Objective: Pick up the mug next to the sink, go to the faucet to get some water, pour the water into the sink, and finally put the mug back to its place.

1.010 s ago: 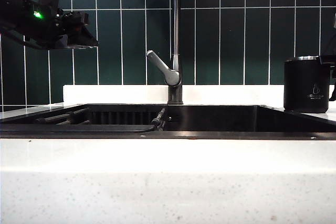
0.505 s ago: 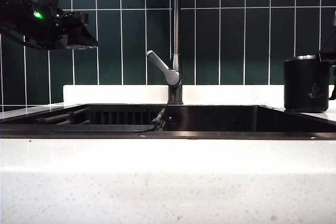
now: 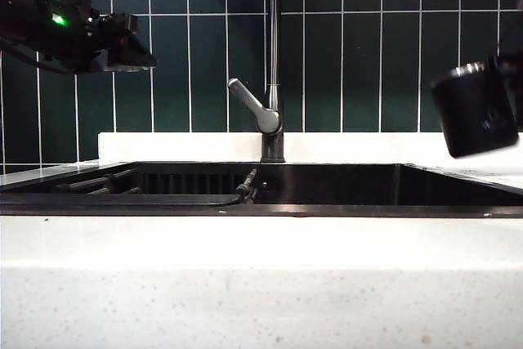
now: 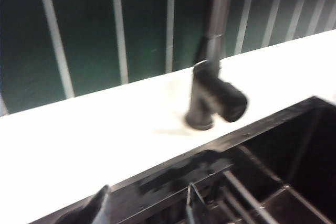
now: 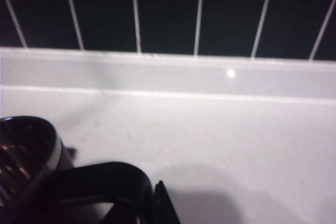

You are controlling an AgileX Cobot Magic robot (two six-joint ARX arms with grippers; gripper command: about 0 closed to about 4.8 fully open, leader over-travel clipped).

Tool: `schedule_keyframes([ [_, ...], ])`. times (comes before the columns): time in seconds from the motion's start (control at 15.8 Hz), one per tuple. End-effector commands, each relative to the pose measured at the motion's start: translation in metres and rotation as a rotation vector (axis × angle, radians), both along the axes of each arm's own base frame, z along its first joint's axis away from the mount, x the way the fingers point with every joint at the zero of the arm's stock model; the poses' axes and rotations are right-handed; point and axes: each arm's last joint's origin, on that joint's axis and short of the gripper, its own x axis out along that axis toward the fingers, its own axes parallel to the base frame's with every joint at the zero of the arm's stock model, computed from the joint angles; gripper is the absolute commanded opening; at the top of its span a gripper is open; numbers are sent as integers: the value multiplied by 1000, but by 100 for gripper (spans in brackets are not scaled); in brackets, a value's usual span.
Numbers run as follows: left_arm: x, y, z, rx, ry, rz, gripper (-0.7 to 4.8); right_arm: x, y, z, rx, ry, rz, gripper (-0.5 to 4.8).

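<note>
Now the mug lifts off the surface, tilted, clamped by its handle in the right gripper; left gripper hangs high left, its opening unclear.

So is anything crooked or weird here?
Yes, the mug. It hangs tilted in the air at the right edge, above the white counter beside the sink, not standing flat. The right gripper is at its handle. The left gripper hangs high on the left. No spill shows.
</note>
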Motion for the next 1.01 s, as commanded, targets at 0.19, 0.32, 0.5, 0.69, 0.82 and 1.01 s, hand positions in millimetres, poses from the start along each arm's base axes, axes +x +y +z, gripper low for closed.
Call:
schedule_keyframes([
  [0.19,2,-2,10,-10,-51,-58,180,3,20,31,66,-122,171,49],
  [0.32,6,-4,16,-7,-71,-98,180,6,34,39,78,-134,248,49],
  [0.5,25,-8,26,-17,-87,-151,180,15,65,63,84,-134,348,49],
  [0.69,47,-12,26,-16,-50,-190,181,18,89,82,86,-148,418,49],
  [0.82,57,-13,21,-16,-42,-195,180,18,102,90,88,-159,458,49],
  [1.01,72,-17,6,-21,-3,-269,181,16,122,95,92,-144,512,49],
])
